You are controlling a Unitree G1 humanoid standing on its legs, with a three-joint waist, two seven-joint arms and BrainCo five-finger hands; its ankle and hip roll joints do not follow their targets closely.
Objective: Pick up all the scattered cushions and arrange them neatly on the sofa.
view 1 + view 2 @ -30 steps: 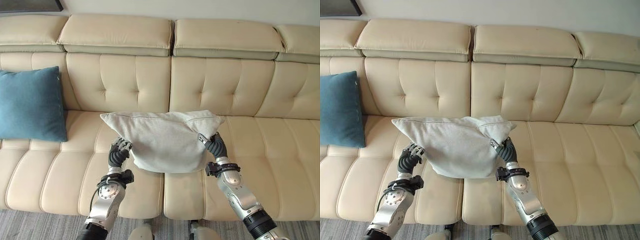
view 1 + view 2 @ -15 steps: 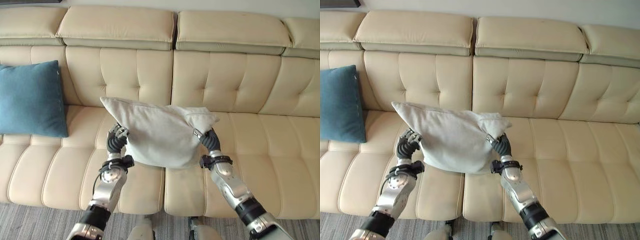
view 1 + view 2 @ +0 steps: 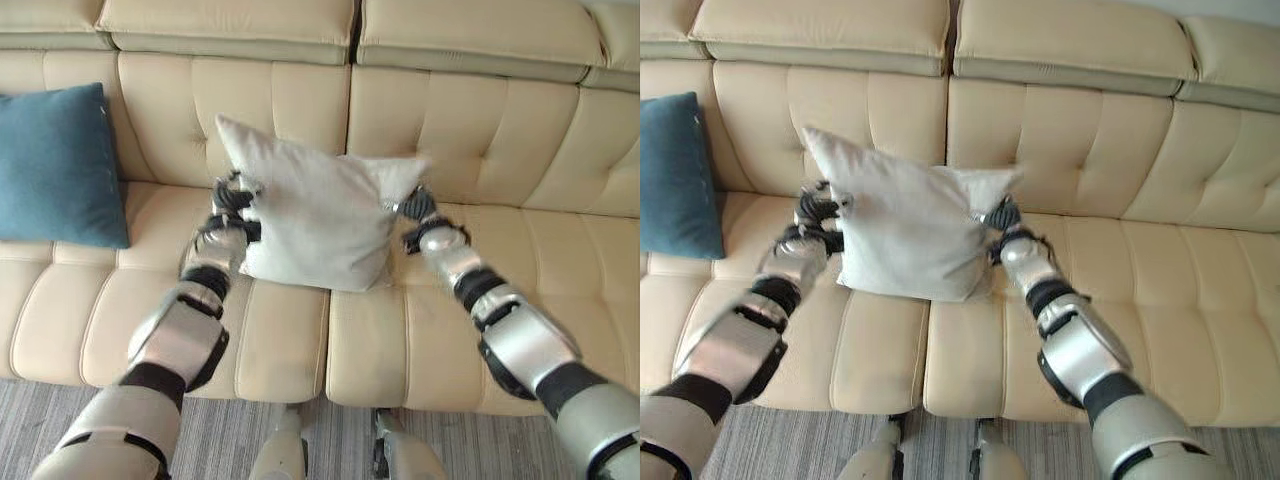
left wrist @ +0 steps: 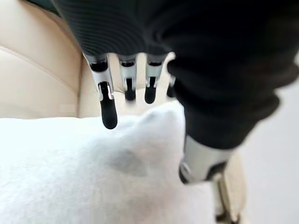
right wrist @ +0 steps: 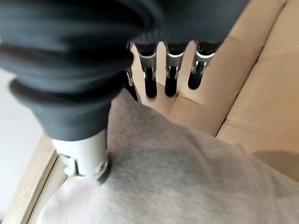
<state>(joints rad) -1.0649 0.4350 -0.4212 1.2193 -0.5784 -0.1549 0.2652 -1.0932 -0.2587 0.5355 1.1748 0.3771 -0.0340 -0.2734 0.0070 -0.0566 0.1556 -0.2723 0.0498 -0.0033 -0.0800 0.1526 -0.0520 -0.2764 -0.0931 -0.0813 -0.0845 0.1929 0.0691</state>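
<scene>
The white cushion (image 3: 315, 222) stands on edge on the seat of the cream sofa (image 3: 500, 130), leaning toward the sofa's tufted backrest, right over the seam between the two middle seat sections. Its broad face is turned out from the backrest toward the front edge of the seat. Its long axis runs sideways along the backrest; the upper corner on the robot's left rises to a sharp point, the upper corner on the right is softer and folds over, and the bottom edge rests on the seat cushion.

Both arms reach out nearly straight over the front of the sofa, one to each side edge of the white cushion. The left robot hand (image 3: 232, 200) is at the cushion's left edge with its fingers (image 4: 108, 109) extended behind the fabric and the thumb on the near face, letting go of that edge. The right robot hand (image 3: 417, 206) is letting go of the right edge in the same manner, fingers (image 5: 150, 84) reaching past the fabric toward the sofa, thumb bearing on the cloth.

A blue cushion (image 3: 55, 165) stands upright against the backrest well to the left of the white cushion
</scene>
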